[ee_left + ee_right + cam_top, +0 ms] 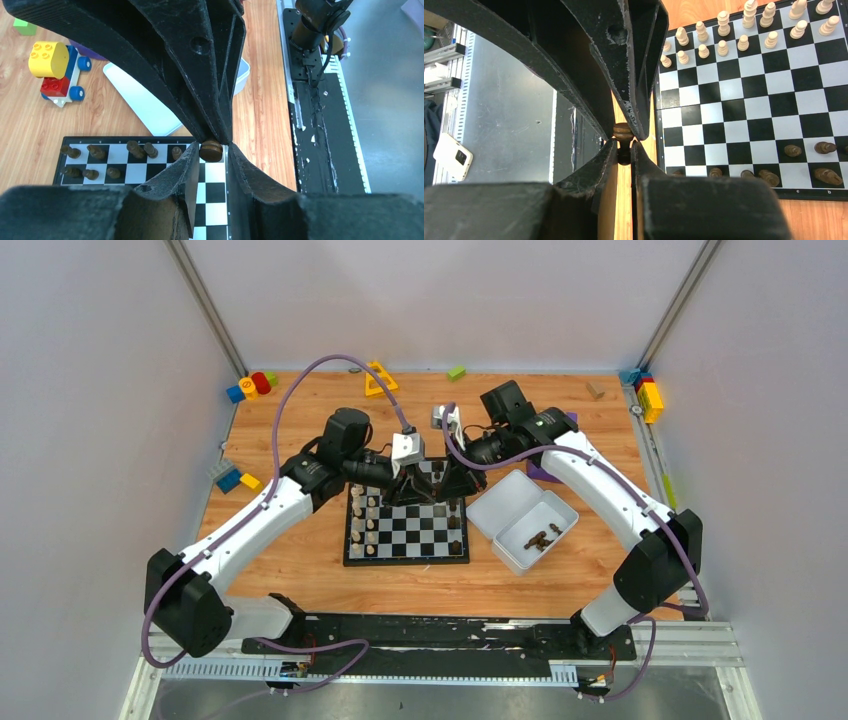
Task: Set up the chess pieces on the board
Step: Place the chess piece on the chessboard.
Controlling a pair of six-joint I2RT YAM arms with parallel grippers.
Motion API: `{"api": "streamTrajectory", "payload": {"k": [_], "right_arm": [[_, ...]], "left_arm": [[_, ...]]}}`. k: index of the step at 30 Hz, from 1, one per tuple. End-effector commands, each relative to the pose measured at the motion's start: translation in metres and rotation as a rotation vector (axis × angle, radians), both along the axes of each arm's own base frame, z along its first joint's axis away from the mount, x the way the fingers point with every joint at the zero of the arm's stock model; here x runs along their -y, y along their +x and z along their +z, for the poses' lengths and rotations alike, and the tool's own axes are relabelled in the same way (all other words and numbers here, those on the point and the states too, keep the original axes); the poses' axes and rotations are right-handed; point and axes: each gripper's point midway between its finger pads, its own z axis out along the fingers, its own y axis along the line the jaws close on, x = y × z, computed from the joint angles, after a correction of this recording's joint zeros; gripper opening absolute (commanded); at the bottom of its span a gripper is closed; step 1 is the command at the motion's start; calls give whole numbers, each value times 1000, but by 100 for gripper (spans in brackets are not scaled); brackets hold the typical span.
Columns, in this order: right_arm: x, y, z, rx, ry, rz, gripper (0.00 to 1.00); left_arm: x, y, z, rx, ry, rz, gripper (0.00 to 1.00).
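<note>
one dark brown piece (pixel 623 131) clamped in the right jaws, held in the air at the far edge of the board (pixel 425 535), left jaws narrow around its base, grip cannot be told, cream chess pieces (pixel 362 525) ranked along the board's left side

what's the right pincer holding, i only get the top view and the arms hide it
Observer: The right pincer is shut on the stem of a dark chess piece.
Operator: is the left one on it too
Observer: The left pincer has a finger on each side of that piece. I can't tell whether they touch it.
Operator: is the dark side of the board full
Observer: No. On the board the dark pieces stand in two rows, and the inner row has bare squares.
</note>
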Motion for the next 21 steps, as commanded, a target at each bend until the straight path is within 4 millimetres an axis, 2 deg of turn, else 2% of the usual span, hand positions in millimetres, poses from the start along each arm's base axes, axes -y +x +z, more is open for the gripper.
{"api": "streamTrajectory", "payload": {"k": [1, 4, 6, 8, 12, 17, 21], "right_arm": [[-8, 2, 21, 47, 63, 23, 5], [-8, 3, 22, 48, 60, 17, 9], [-7, 4, 23, 54, 57, 7, 13], [-6, 6, 25, 63, 54, -4, 19], [-2, 9, 31, 77, 56, -26, 29], [13, 25, 51, 75, 101, -106, 49], [24, 40, 70, 51, 178, -177, 52]], "left_arm": [[7, 2, 22, 71, -51, -32, 29], [5, 1, 21, 71, -46, -33, 20], [4, 1, 20, 78, -42, -28, 7], [3, 1, 20, 82, -38, -17, 0], [2, 5, 23, 88, -41, 14, 0], [3, 18, 31, 51, -72, 91, 0], [3, 31, 38, -17, -125, 154, 0]]}}
